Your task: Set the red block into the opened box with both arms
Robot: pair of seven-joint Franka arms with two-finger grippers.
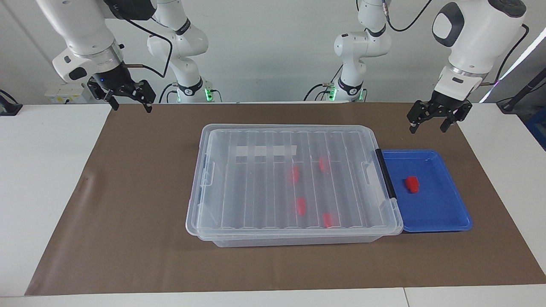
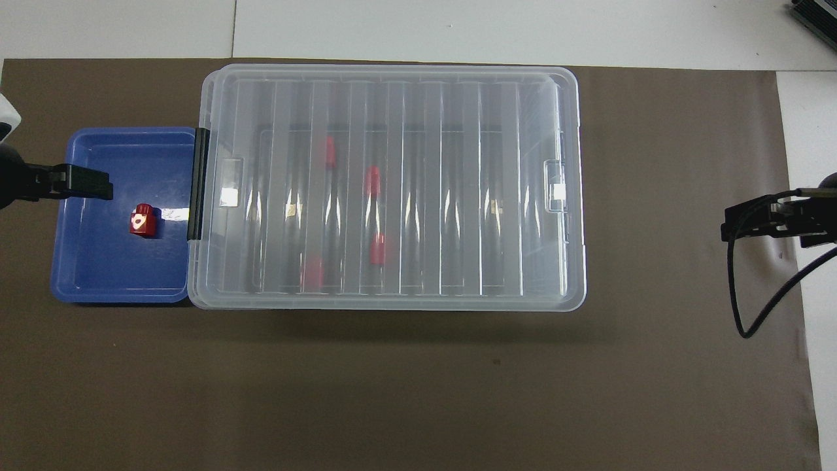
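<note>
While both arms wait high above the table, the box (image 1: 294,183) lies in the middle of the brown mat (image 1: 128,204) with its ribbed lid (image 1: 256,187) closed on it. This lid stands between the red block (image 1: 412,184) and the inside of the box. The block sits alone in the blue tray (image 1: 443,217), which touches the box at the left arm's end, just beside the black clip (image 1: 386,172). Four more blocks (image 1: 301,206) lie inside the box, seen through the lid.

The left gripper (image 1: 428,124) hangs over the mat near the tray, fingers spread wide and holding nothing. The right gripper (image 1: 130,102) hangs over the mat's edge at the right arm's end, also wide and empty.

The facing view shows a white strip (image 1: 266,151) on the lid and the bases of both arms (image 1: 187,64) with green lights. The overhead view shows only the grippers' tips and a pale mark on top of the block (image 2: 142,220).
</note>
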